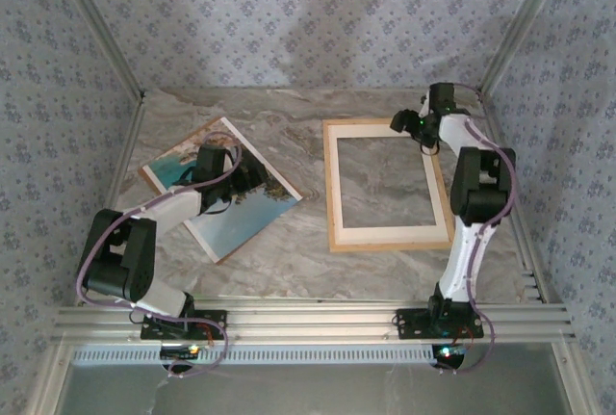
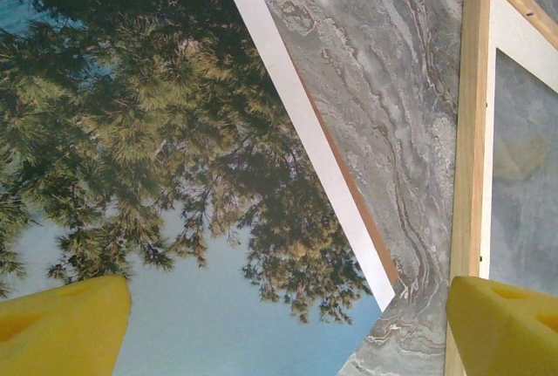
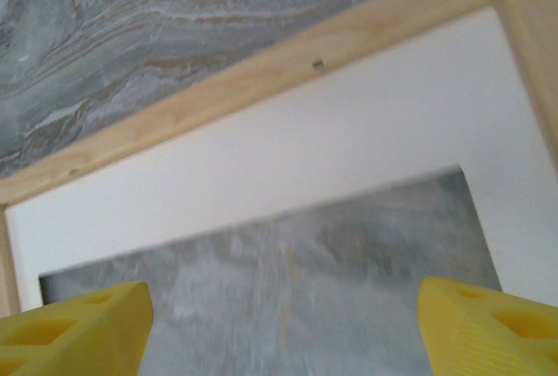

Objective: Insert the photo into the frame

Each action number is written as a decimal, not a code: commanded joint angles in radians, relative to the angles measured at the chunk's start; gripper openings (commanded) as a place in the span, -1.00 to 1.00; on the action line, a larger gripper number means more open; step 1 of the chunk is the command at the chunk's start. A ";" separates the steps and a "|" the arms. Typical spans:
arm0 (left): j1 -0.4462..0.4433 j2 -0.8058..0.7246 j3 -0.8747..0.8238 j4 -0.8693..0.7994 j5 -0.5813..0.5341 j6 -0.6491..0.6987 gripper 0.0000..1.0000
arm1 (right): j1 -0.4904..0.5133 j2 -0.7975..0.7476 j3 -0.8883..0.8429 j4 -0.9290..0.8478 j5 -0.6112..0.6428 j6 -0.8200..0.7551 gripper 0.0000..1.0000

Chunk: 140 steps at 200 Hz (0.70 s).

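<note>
On the left of the marble table point(image 1: 308, 275): the photo point(image 1: 245, 220), flat, face up, turned diagonally. Above its dark trees: left gripper point(image 2: 283, 324), yellow pads point(image 2: 61, 328) spread wide, gripping nothing. Right of the photo and apart from it: the frame point(image 1: 334, 189), flat, light wood with a white inner border, marble showing through the opening. Over its far right corner: right gripper point(image 3: 281, 328), jaws likewise apart, holding nothing.
</note>
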<state>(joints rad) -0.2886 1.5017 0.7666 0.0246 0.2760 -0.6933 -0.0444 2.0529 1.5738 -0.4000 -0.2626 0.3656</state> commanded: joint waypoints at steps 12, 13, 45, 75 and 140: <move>-0.003 -0.025 0.024 -0.058 -0.056 0.072 0.87 | 0.010 -0.227 -0.238 0.023 0.062 -0.041 0.63; -0.002 -0.026 0.024 -0.062 -0.059 0.074 0.87 | 0.012 -0.233 -0.244 0.024 0.061 -0.044 0.63; 0.047 -0.072 0.002 -0.125 -0.144 0.118 0.88 | 0.169 -0.415 -0.431 0.084 -0.040 -0.132 0.64; 0.148 -0.102 -0.044 -0.144 -0.154 0.086 0.88 | 0.417 -0.383 -0.425 0.079 -0.050 -0.140 0.64; 0.243 -0.116 -0.084 -0.190 -0.202 0.070 0.87 | 0.696 -0.112 -0.195 0.099 0.019 -0.096 0.57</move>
<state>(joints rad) -0.0643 1.4006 0.6937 -0.1379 0.0975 -0.6212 0.6048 1.8713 1.2919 -0.2974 -0.2729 0.2619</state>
